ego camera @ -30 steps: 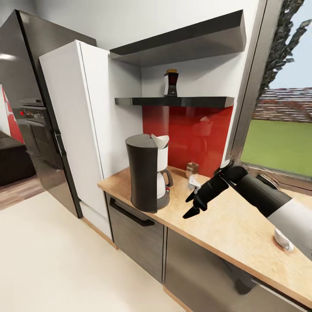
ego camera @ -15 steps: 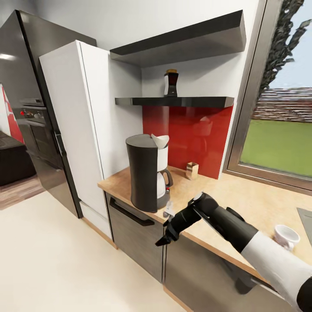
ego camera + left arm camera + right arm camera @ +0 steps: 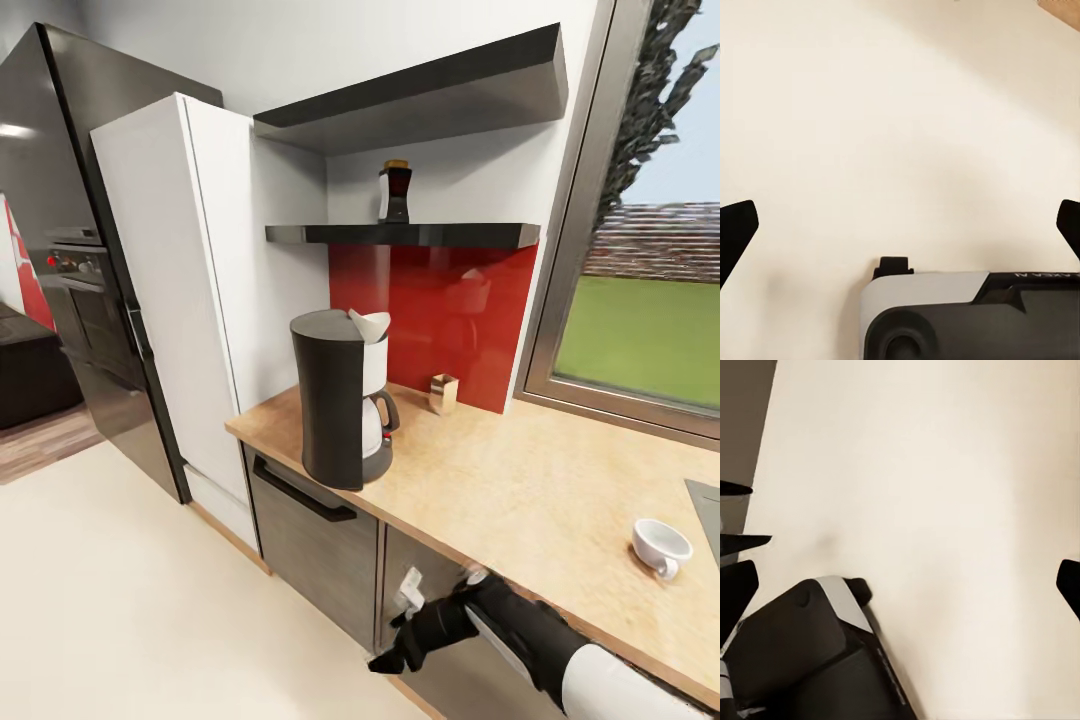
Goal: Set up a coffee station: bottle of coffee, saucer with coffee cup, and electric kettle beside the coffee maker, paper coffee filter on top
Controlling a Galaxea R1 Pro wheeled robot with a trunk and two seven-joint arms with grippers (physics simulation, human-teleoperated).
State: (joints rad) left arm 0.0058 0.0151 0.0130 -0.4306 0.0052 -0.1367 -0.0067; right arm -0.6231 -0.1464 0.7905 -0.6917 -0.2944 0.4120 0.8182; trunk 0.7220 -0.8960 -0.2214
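The coffee maker (image 3: 345,400) is the landmark, standing upright near the left end of the countertop (image 3: 520,490), its tall axis vertical and its carafe side facing right along the counter; a white paper coffee filter (image 3: 370,323) sits on its top, so that step looks done. Above it and a little right, the bottle of coffee (image 3: 395,192) stands upright on the lower kitchen shelf (image 3: 400,234), long axis vertical; fetching it appears to be a step left to do, and it would call for a high reach and a grip around the bottle's sides. Just right of the coffee maker, against the red backsplash (image 3: 440,300), is a small tan box (image 3: 443,392). Below and right of the coffee maker, in front of the cabinet doors, hangs the left gripper (image 3: 392,660), fingers parted and holding nothing; its wrist view shows both fingertips wide apart over bare floor. The right gripper (image 3: 900,225) is likewise spread wide and empty. Far right of the coffee maker, the coffee cup (image 3: 661,546) rests on the counter, mouth upward, with no saucer seen beneath it.
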